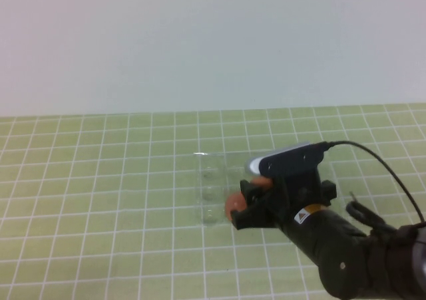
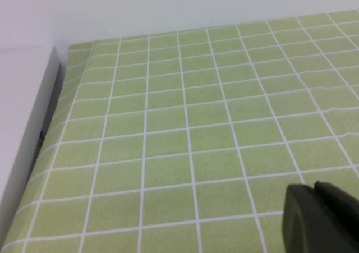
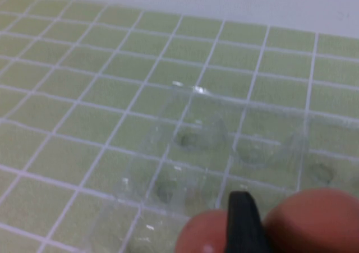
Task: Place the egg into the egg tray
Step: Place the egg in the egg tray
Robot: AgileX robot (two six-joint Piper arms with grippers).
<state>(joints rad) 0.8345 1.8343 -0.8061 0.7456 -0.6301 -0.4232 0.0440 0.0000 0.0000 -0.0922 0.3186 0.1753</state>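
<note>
Holding the egg [image 1: 234,205] loosely over the egg tray [image 1: 212,180], the right gripper [image 1: 247,207] could drop it off a cup edge; I cannot tell the left gripper's [image 2: 320,219] state.

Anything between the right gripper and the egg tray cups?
One egg in the right gripper above the egg tray; wrist view shows another alongside. Left gripper parked.

Right hand [image 1: 247,203] hides the egg tray's [image 1: 212,183] near side (eggs partly).
</note>
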